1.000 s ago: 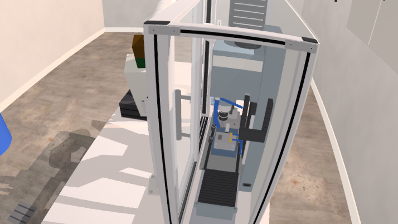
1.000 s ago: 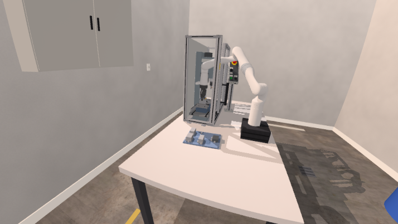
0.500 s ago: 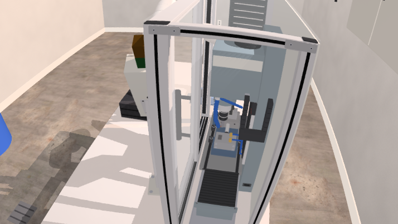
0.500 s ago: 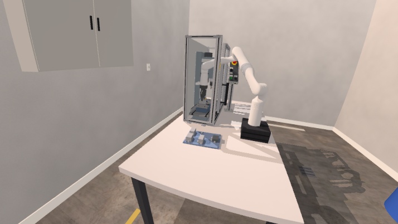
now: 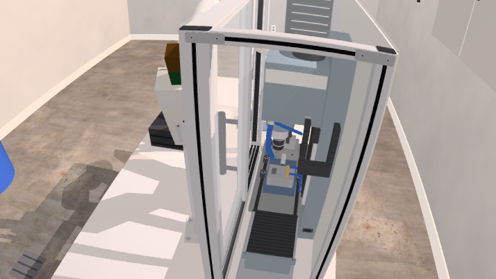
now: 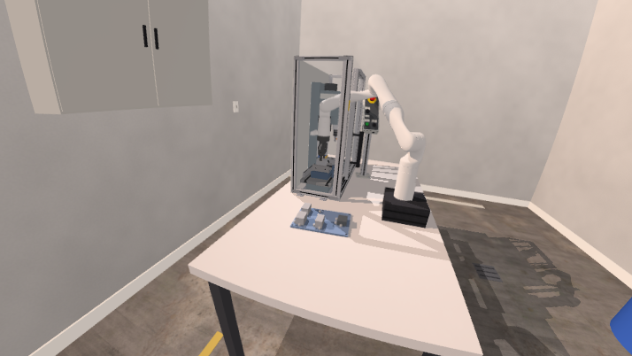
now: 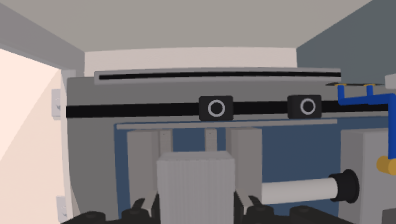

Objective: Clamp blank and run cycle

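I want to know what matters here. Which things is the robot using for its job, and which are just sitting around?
For the job:
- tool, shut on the blank
- work stop
- vise
- guard
- control column
- plate with the other blocks

Just there:
- wall cupboard
- blue chair
- table

Grey walls with a two-door wall cabinet (image 6: 119,53) enclose a wood-look floor (image 6: 522,230) and a white table (image 6: 336,274).
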Controlling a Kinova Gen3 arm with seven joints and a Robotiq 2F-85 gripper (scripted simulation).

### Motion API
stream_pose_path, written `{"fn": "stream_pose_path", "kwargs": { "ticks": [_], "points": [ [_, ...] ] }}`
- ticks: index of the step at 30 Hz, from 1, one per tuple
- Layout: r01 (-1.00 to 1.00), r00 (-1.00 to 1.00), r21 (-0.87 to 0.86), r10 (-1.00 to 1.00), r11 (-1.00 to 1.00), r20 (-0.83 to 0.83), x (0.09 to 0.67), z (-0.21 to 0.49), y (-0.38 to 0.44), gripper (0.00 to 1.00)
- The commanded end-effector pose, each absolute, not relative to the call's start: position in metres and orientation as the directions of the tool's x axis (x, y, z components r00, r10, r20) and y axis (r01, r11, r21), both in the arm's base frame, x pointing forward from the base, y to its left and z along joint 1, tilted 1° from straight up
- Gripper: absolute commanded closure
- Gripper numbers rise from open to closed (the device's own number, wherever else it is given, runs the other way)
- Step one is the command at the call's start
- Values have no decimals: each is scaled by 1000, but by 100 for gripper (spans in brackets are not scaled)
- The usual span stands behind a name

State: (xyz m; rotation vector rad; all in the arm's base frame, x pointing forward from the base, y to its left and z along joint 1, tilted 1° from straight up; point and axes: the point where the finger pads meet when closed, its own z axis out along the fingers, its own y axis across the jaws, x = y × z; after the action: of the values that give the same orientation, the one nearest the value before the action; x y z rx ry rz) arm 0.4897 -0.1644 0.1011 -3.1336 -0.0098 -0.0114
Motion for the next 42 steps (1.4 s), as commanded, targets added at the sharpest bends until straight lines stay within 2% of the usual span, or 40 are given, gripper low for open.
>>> {"fn": "stream_pose_path", "kwargs": {
  "ticks": [1,42],
  "points": [
    [6,1000,-7,6,-1000,9,490,101,-164,90],
    [6,1000,-7,6,-1000,9,490,92,-164,90]
  ]
}}
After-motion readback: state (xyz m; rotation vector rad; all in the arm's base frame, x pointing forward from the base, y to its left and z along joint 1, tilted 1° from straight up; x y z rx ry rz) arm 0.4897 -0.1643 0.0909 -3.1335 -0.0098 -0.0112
